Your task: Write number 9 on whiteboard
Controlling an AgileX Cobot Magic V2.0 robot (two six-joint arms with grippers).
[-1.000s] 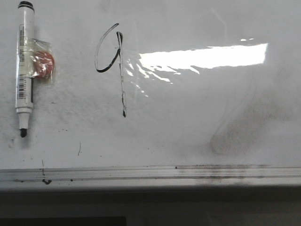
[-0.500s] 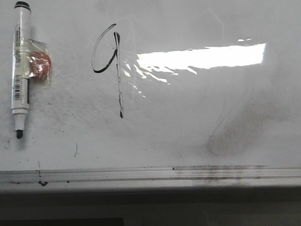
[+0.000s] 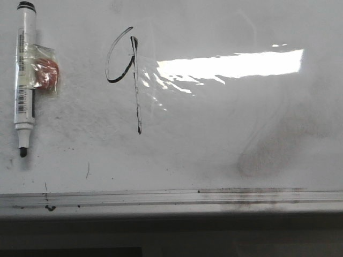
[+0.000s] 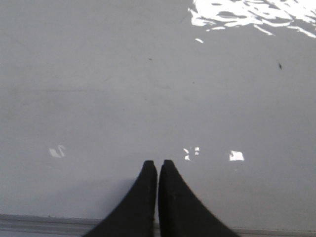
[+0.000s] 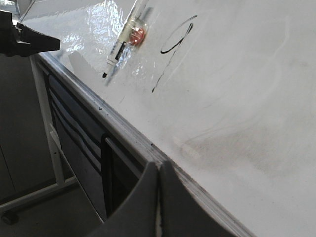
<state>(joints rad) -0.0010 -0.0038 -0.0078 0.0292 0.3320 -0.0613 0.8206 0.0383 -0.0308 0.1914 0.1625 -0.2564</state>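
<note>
- Uncapped marker (image 3: 24, 80) lies by the left edge of the whiteboard (image 3: 214, 160), tip toward the near rail; a nudge could smear ink
- The number 9 (image 3: 126, 75) sits left of centre, toward the far edge; brushing it would smudge it
- Left pincer (image 4: 157, 170) and right pincer (image 5: 158, 170) are both closed and empty

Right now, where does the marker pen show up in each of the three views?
Front view: the marker pen lies uncapped at the far left of the whiteboard, tip toward the edge rail, left of the number 9.
Left wrist view: not in it.
Right wrist view: the pen lies beside the 9.
Shared landmark: the red piece taped to it.
</note>
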